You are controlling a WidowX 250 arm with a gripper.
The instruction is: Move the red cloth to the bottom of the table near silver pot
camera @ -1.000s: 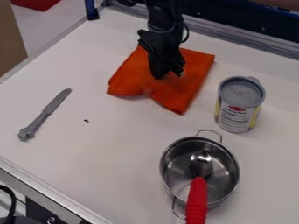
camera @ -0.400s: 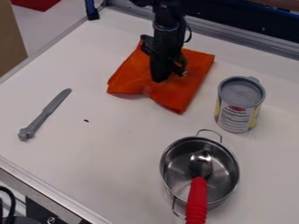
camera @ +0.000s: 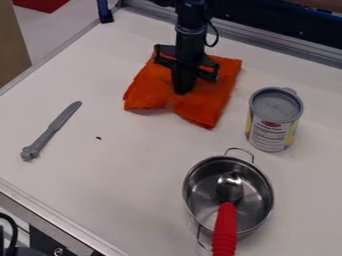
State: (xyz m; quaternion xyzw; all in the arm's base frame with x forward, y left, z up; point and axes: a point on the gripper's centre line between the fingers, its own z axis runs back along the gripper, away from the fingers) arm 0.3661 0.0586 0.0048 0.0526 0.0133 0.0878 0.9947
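With the red cloth (camera: pixel 200 104) set beneath the gripper (camera: pixel 182 90), whose grip cannot be told, a carry toward the near right is called for, the silver pot (camera: pixel 202 196) being placed there.

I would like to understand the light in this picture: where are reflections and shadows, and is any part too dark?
In the camera view, bright reflections on the spoon and the silver pot; a faint, soft shadow under the near edge of the red cloth; the black gripper mostly dark, with little detail.
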